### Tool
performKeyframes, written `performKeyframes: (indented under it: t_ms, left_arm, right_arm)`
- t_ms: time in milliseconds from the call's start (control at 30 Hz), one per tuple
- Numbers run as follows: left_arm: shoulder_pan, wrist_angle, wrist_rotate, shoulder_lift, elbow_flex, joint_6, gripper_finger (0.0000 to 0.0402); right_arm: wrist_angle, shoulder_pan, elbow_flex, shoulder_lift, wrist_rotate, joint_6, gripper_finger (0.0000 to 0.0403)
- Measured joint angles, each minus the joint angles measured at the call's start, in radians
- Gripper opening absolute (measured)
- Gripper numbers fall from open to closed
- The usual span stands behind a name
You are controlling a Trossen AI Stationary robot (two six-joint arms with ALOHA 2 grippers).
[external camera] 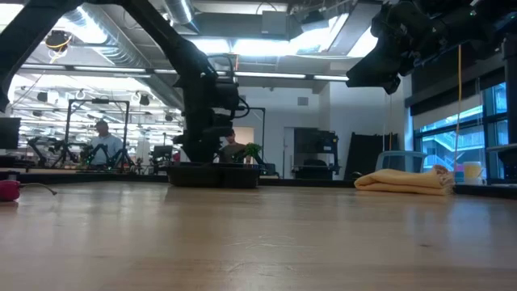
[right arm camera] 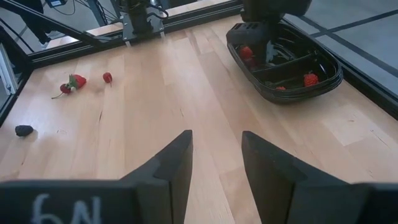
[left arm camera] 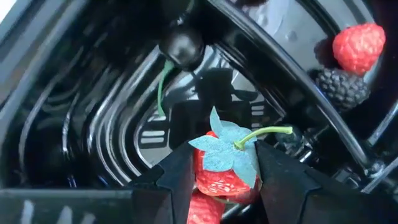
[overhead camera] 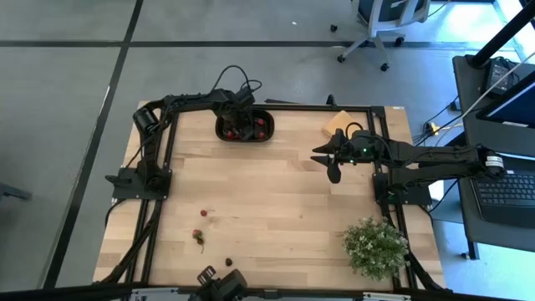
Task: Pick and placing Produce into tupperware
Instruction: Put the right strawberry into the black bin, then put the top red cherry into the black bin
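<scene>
The black oval tupperware (overhead camera: 245, 127) sits near the table's far edge; it also shows in the right wrist view (right arm camera: 287, 62). My left gripper (left arm camera: 225, 180) reaches down into it, shut on a red strawberry (left arm camera: 222, 175) with a green leafy top. A dark cherry (left arm camera: 181, 45), a raspberry (left arm camera: 359, 46) and a blackberry (left arm camera: 341, 88) lie inside the container. More produce (overhead camera: 201, 236) lies loose on the near left of the table. My right gripper (right arm camera: 216, 163) hovers open above the table's right side, holding nothing. My left gripper pinches the strawberry's red body (left arm camera: 209, 180) between its two fingers, just below the green top (left arm camera: 224, 152). The fingers (left arm camera: 177, 180) come from above, pointing down into the tupperware. Whether the berry rests on the container floor, I cannot tell.
A tan folded pad (overhead camera: 338, 123) lies at the far right of the table. A leafy potted plant (overhead camera: 374, 246) stands at the near right corner. Loose fruits (right arm camera: 73, 82) and a dark berry (right arm camera: 23, 130) lie on the wood. Bare wood fills the table's middle.
</scene>
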State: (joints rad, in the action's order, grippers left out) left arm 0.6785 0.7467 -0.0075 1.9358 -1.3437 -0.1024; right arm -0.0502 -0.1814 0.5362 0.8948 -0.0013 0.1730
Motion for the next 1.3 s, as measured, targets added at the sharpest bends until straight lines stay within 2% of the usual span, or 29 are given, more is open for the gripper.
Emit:
performKeyframes:
  t_ms: [333,600,733,933,1133,1300]
  left_arm:
    - [-0.005,0.001,-0.005,0.000,0.000,0.004,0.0170]
    - [-0.005,0.008,0.064,-0.045,0.000,0.027,0.0230]
    - [-0.005,0.031,0.036,-0.149,0.000,0.062,0.0240]
    - [-0.039,0.048,0.030,-0.376,0.000,0.093,0.0241]
    - [-0.119,0.126,0.028,-0.575,0.000,0.002,0.0241]
    - [-0.223,0.280,0.034,-0.681,-0.001,-0.003,0.0241]
  right_arm:
    - [0.000,0.000,0.000,0.000,0.000,0.001,0.0141]
    - [0.000,0.000,0.000,0.000,0.000,0.001,0.0141]
    - [0.000,0.000,0.000,0.000,0.000,0.000,0.0141]
    - [0.000,0.000,0.000,0.000,0.000,0.000,0.0141]
    - [0.000,0.000,0.000,0.000,0.000,0.000,0.0141]
    - [0.000,0.000,0.000,0.000,0.000,-0.001,0.0141]
